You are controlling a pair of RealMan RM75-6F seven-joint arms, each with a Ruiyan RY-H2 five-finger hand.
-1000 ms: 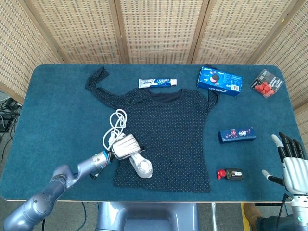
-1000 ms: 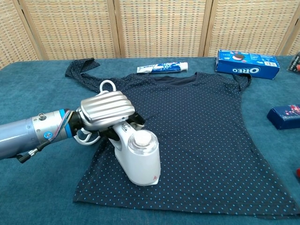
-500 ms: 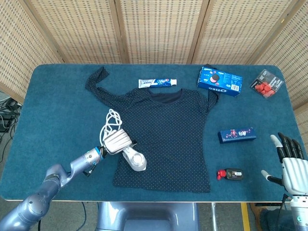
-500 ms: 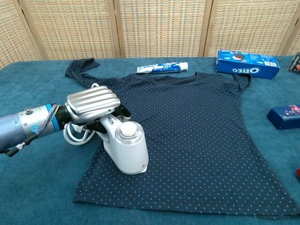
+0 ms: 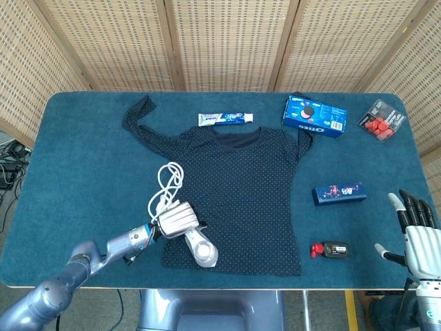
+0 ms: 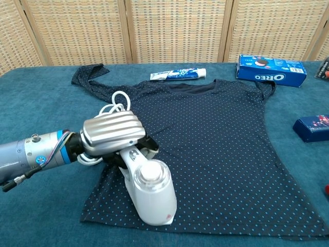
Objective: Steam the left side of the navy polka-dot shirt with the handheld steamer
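Note:
The navy polka-dot shirt (image 5: 251, 186) (image 6: 221, 149) lies flat in the middle of the blue table, one sleeve stretched toward the far left. My left hand (image 5: 176, 219) (image 6: 110, 135) grips the handle of the white handheld steamer (image 5: 202, 251) (image 6: 151, 193), whose head rests on the shirt's lower left part near the hem. The steamer's white cord (image 5: 165, 185) (image 6: 115, 103) coils beside the shirt's left edge. My right hand (image 5: 415, 231) hovers at the table's right front corner, fingers spread and holding nothing; the chest view does not show it.
A toothpaste tube (image 5: 225, 119) (image 6: 178, 74) lies above the collar. An Oreo box (image 5: 314, 116) (image 6: 271, 70) and a pack of red items (image 5: 382, 120) sit at the back right. A dark blue box (image 5: 338, 193) (image 6: 313, 127) and a small black bottle with a red cap lie right of the shirt.
My left hand has carried the steamer back toward the front hem and slightly right, after shifting left half a second ago. The cord shifted with it. The right hand stayed put.

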